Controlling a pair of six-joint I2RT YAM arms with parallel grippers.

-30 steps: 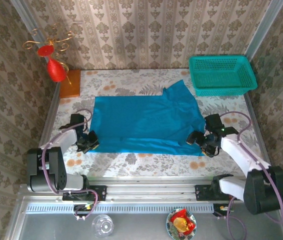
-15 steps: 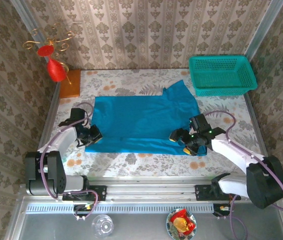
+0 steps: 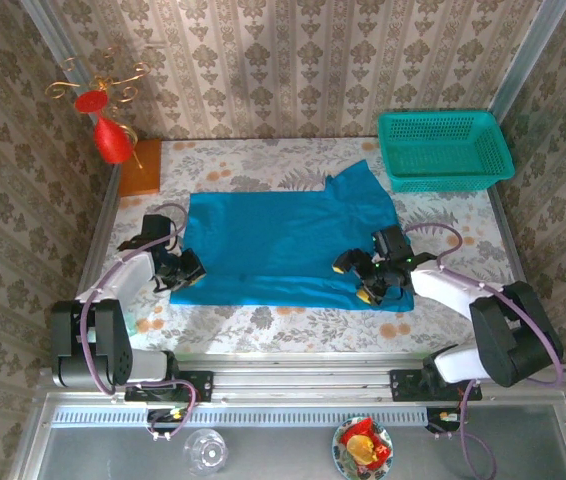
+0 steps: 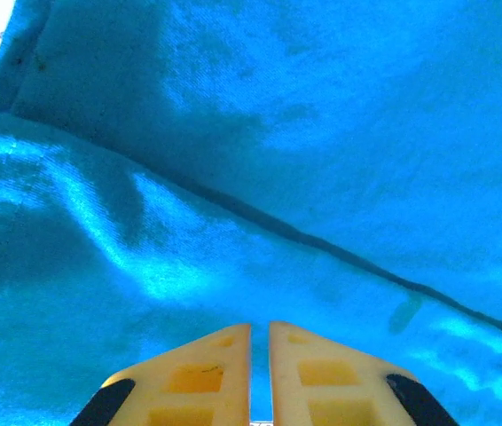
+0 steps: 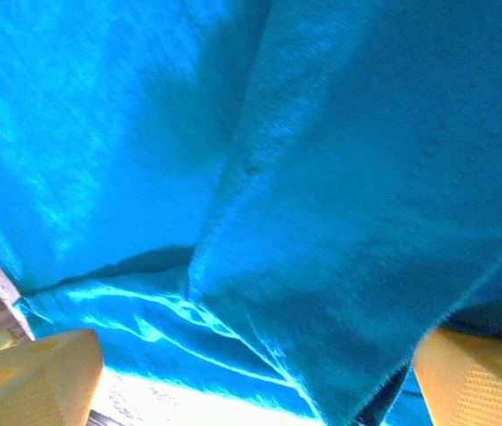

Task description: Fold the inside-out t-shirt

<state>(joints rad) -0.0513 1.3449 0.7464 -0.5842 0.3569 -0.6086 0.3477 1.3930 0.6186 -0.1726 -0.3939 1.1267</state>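
A plain bright blue cloth t-shirt is laid flat on the floral table. Its near left edge is below the nearly closed, empty jaws of the left gripper. A fold near its right corner is straddled by the wide-spread jaws of the right gripper.

Damask-papered walls enclose a floral-topped table.

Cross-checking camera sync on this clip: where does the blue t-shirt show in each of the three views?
Top external: t-shirt spread flat mid-table, between left hand and right hand.
Left wrist: t-shirt wrinkled just beyond the nearly closed yellow fingers.
Right wrist: a t-shirt fold between wide-apart yellow fingers.
Shared landmark: the t-shirt's near edge, where both hands sit in the top view.
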